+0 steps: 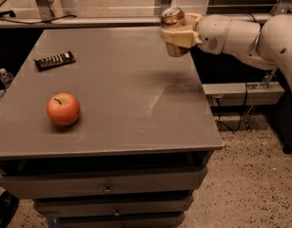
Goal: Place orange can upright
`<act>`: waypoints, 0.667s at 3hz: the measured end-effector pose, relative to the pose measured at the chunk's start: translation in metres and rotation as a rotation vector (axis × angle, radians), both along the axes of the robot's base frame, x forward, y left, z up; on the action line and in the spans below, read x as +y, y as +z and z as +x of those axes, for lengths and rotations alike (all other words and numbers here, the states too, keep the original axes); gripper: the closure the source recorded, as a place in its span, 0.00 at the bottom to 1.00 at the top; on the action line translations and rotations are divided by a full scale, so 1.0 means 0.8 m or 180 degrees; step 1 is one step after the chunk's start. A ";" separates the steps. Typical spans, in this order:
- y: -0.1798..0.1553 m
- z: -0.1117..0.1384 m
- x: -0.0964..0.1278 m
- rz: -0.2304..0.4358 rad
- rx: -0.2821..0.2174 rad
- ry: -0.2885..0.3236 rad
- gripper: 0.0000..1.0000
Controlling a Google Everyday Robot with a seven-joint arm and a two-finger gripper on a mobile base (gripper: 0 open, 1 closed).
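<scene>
Jaws: being pressed against the can's (172, 18) middle from both sides, so the can is being pinched.
Gripper: the gripper (172, 35) is being held over the table's (136, 127) 1 o'clock corner, with the arm being reached in from 3 o'clock.
Can place: apparently being carried above the top, just inside the right edge.
Risk: the can is being exposed to toppling on release.
Cause: a slight lean being left uncorrected, or the grip being opened before the base is being seated flat.
Risk: a drop to the floor is being courted.
Cause: the edge at 3 o'clock is being approached closely, and a tipped can would likely be rolling off it.
Can look: copper-orange sides are being shown below the pads, with the silver lid being turned upward and roughly level.
Apple (63, 109): being left at 8 o'clock, well apart.
Bar (54, 61): a dark one, being left at 10 o'clock, well apart.
</scene>
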State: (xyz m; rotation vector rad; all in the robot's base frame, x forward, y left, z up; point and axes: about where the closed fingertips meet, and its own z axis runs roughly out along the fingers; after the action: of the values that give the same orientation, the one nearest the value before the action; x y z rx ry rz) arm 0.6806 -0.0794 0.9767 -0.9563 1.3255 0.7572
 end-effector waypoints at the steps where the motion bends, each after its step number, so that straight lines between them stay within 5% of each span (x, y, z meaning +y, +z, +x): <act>1: -0.022 -0.002 -0.010 0.0306 -0.0005 0.0040 1.00; 2: -0.039 -0.003 -0.015 0.0419 -0.0022 0.0110 1.00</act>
State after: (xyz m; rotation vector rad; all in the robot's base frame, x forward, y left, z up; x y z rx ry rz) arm 0.6779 -0.0912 0.9458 -0.8776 1.2400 0.8562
